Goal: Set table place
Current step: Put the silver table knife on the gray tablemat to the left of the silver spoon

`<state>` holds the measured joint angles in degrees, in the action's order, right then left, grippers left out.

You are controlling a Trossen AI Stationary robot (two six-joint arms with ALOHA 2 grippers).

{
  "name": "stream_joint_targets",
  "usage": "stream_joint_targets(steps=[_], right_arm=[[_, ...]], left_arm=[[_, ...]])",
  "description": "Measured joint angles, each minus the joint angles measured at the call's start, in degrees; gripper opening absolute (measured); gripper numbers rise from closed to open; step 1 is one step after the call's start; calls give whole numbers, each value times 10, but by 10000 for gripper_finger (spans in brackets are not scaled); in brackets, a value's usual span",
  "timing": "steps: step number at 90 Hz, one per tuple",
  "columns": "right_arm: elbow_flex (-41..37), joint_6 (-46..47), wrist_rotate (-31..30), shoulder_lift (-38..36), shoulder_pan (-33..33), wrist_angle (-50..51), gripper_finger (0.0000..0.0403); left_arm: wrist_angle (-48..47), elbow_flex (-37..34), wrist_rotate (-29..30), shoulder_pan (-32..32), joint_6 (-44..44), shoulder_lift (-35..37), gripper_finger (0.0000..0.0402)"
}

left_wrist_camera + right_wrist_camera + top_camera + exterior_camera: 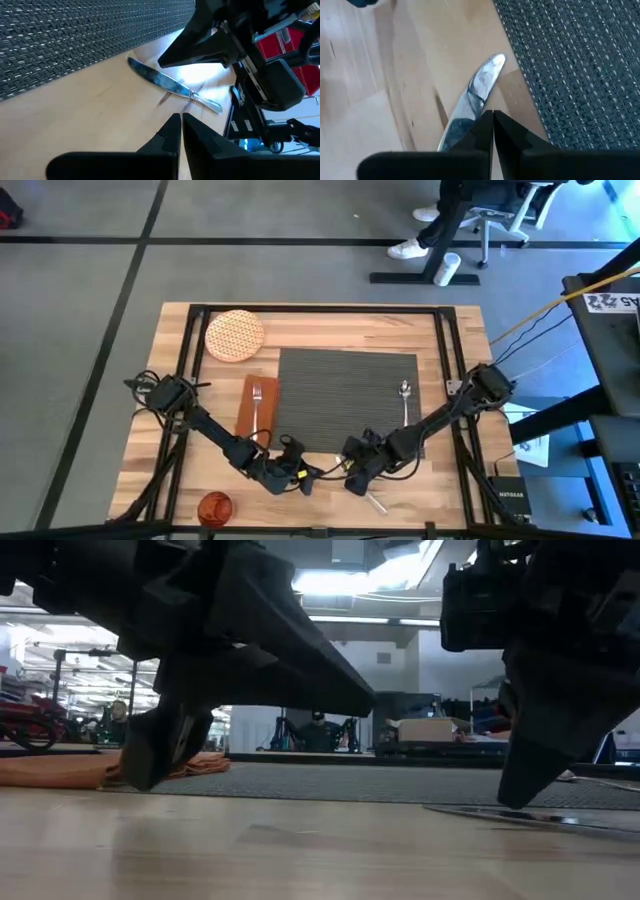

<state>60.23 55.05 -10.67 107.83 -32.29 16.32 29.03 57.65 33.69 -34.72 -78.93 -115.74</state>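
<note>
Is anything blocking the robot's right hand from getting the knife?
Nothing visible does. The right hand sits just over the knife on bare table beside the placemat, fingers together.

The worktop was evenly lit from overhead in the high view, and only faint, soft shadows were cast beneath the arms. In the low view, bright ceiling strip lights were blown out to white, while the arms (seen against that light) were reduced to near-black silhouettes; the nearest wood was rendered blurred, and a dull sheen was spread across it. In the left wrist view, a patch of glare was thrown onto the wood beside the knife, and sharp highlights were caught along its blade. In the right wrist view, the wood at one side was smeared out of focus, and dark reflections were carried on the blade.
</note>
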Motion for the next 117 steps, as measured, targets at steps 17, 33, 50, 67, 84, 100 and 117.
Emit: stream_joint_targets(steps=[17,33,50,67,84,100,117], right_arm=[[4,0,9,0,-1,1,0],[30,-11,12,0,-24,0,0],[33,-2,19,8,-38,-1,0],[28,2,28,33,-35,-9,0],[28,5,13,42,-33,-8,0],[27,7,-8,42,-33,-3,0],[26,9,-33,43,-28,0,0]], left_arm=[[-2,0,0,-1,5,0,0],[-8,0,-3,-2,27,0,0],[-17,0,-5,-1,31,0,0],[-19,0,-5,-1,36,0,0],[-19,0,-5,-2,38,0,0],[-20,0,-5,-2,38,0,0],[-33,0,-5,-2,32,0,0]])
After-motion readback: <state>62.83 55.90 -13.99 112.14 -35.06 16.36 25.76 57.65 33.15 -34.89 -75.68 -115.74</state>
